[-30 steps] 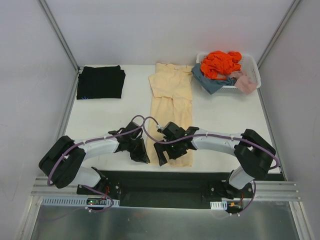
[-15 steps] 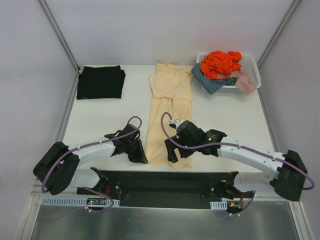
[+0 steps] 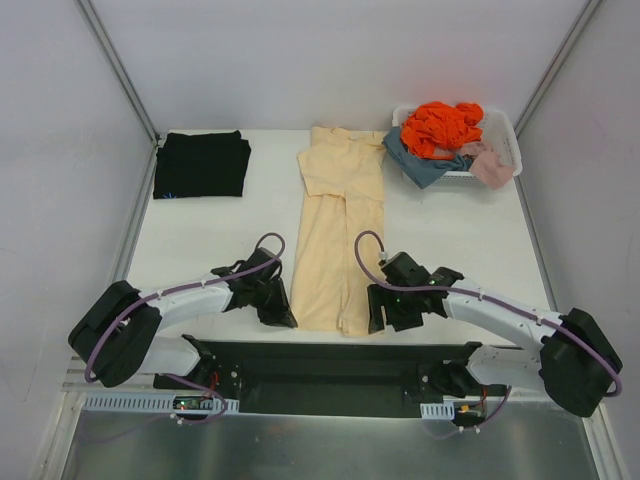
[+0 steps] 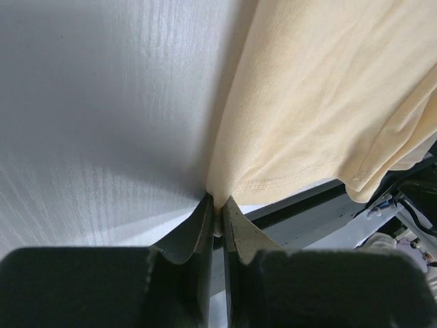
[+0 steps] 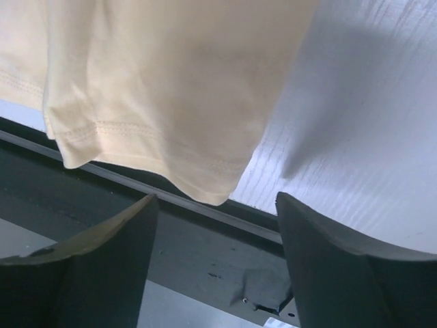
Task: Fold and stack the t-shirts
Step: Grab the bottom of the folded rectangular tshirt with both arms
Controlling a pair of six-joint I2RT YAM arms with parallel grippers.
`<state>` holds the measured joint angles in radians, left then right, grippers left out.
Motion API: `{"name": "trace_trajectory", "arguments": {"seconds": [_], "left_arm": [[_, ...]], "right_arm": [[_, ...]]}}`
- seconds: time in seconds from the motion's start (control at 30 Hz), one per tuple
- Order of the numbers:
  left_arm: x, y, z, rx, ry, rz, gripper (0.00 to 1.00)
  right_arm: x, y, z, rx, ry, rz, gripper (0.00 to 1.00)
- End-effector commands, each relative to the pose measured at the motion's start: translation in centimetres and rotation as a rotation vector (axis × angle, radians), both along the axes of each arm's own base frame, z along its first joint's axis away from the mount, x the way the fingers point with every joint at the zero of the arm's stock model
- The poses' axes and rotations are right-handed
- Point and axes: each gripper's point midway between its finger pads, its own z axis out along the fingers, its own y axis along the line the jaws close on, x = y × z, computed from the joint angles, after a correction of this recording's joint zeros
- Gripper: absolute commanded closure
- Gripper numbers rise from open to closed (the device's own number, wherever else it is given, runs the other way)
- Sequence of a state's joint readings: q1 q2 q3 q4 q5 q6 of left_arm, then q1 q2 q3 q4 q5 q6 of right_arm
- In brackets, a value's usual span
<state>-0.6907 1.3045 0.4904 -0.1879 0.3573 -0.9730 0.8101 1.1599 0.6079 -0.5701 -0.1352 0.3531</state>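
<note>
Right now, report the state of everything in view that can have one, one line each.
cream-yellow t-shirt: spread long and narrow, folded lengthwise, near hem at the table's front edge.
black t-shirt: folded, lying flat at the far left.
left gripper: shut on the cream-yellow t-shirt's hem corner.
right gripper: open, fingers either side of the other hem corner, not gripping.
white basket: heaped with loose clothes.
</note>
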Motion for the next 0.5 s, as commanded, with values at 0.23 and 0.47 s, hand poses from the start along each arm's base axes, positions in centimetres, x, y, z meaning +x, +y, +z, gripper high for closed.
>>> {"name": "trace_trajectory", "arguments": {"seconds": [0.23,0.47], "left_arm": [[-0.9,0.7,-1.0,0.058,0.042,0.036,0.95],[-3.5,1.0,-0.8,0.022,0.064,0.028,1.00]], "right_arm": [[-0.7,1.6,-2.4,0.095,0.073,0.000,0.62],[-3.2,2.0,-2.3,0.221,0.117,-0.019,0.93]]}}
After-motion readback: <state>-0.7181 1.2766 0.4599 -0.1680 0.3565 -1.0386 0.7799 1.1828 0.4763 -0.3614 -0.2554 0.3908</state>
